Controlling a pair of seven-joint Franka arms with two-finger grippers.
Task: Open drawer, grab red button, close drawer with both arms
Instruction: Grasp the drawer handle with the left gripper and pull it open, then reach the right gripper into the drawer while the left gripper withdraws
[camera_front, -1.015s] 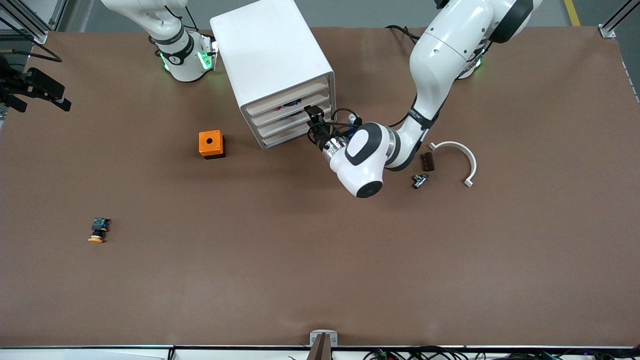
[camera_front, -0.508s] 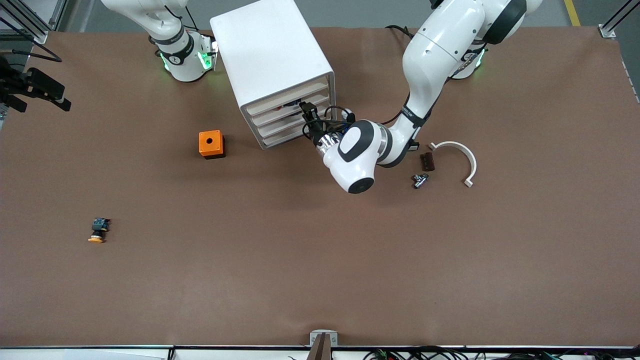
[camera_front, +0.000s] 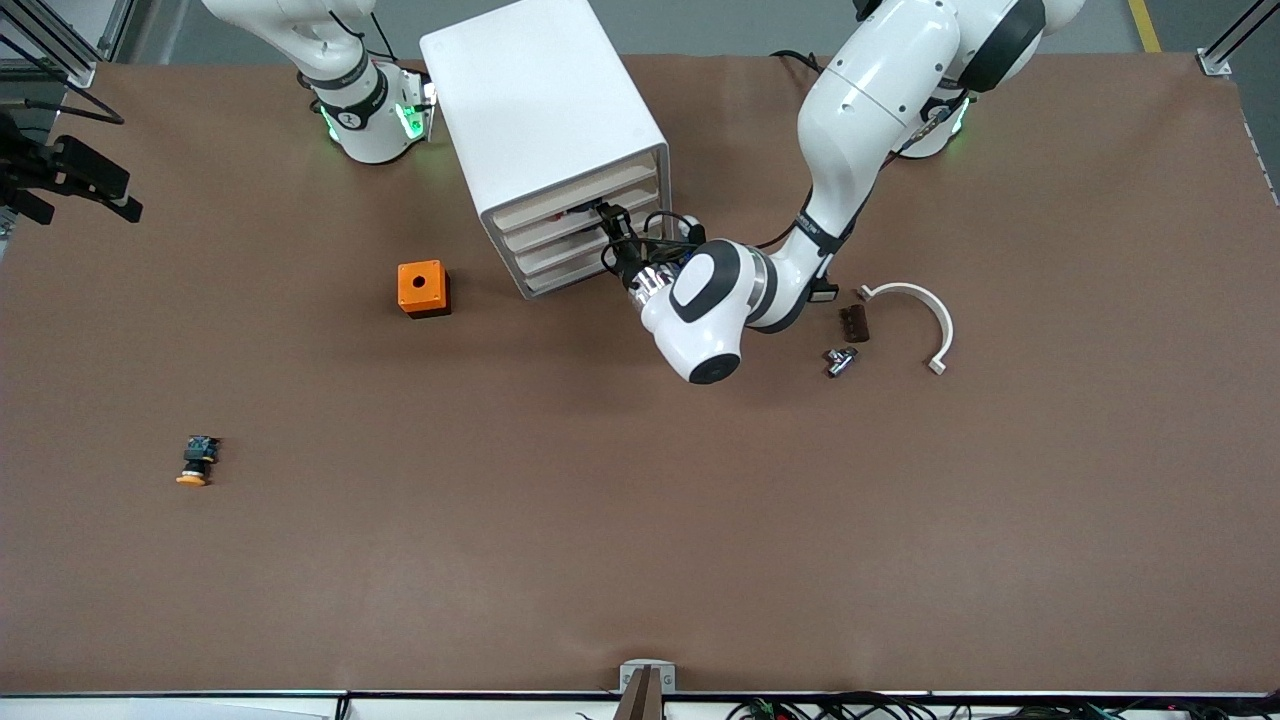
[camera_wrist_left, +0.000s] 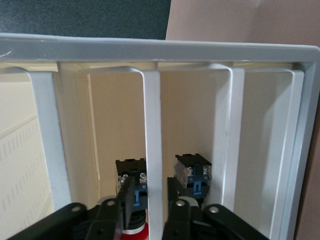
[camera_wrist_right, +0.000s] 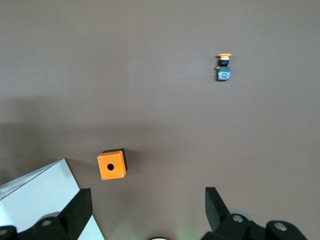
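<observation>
Brown tabletop (camera_front: 640, 520) carrying a white rounded-corner cabinet (camera_front: 540, 110) with four shallow drawers. The left gripper (camera_front: 606, 222) is at the front of the white tray-like drawer (camera_wrist_left: 152, 165), its black fingers (camera_wrist_left: 122, 210) narrowed around the drawer's front lip. The right gripper (camera_wrist_right: 147, 212) waits above the tabletop, fingers wide apart, holding nothing. The small red-capped push button (camera_wrist_left: 132, 197) lies inside the cabinet.

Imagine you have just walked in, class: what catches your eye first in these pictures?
The white cabinet near the robots' bases, with the left gripper reaching in at its drawer fronts, fingers straddling a divider by a red-capped button. Next, the orange box beside the cabinet, toward the right arm's end. The right gripper waits open above it.
</observation>
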